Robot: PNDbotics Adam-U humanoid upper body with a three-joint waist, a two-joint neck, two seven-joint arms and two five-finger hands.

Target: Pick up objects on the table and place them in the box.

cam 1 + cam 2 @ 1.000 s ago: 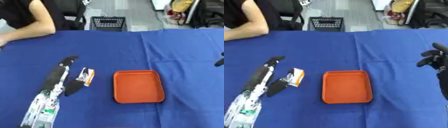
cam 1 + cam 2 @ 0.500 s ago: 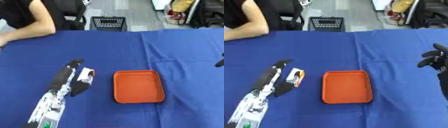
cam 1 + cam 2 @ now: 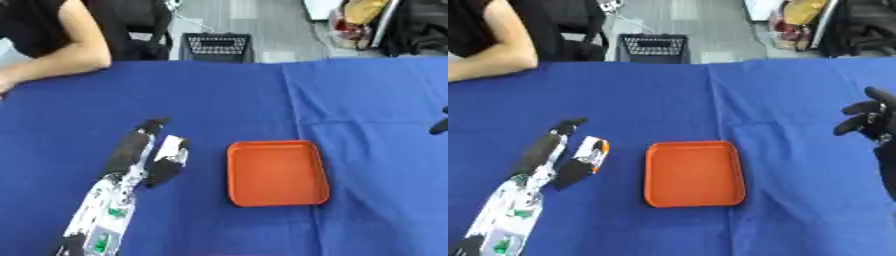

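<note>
A small white and orange box [image 3: 592, 150] lies on the blue cloth, left of a shallow orange tray [image 3: 276, 172] with nothing in it. My left hand [image 3: 131, 150] lies along the small box's left side with its fingers stretched out. Its thumb [image 3: 163, 172] reaches across the box's lower right part, so the box is between thumb and fingers, and the hand is open. My right hand [image 3: 870, 120] hangs at the right edge above the cloth, far from the tray, with its fingers relaxed and holding nothing.
The table [image 3: 367, 100] is covered in blue cloth, with a fold line running down from its far edge, right of centre. A black mesh basket [image 3: 214, 47] stands on the floor beyond the table.
My left hand has shifted slightly right and closer to the small box, with its thumb now over the box's right part. The box, the tray and my right hand have stayed put.
</note>
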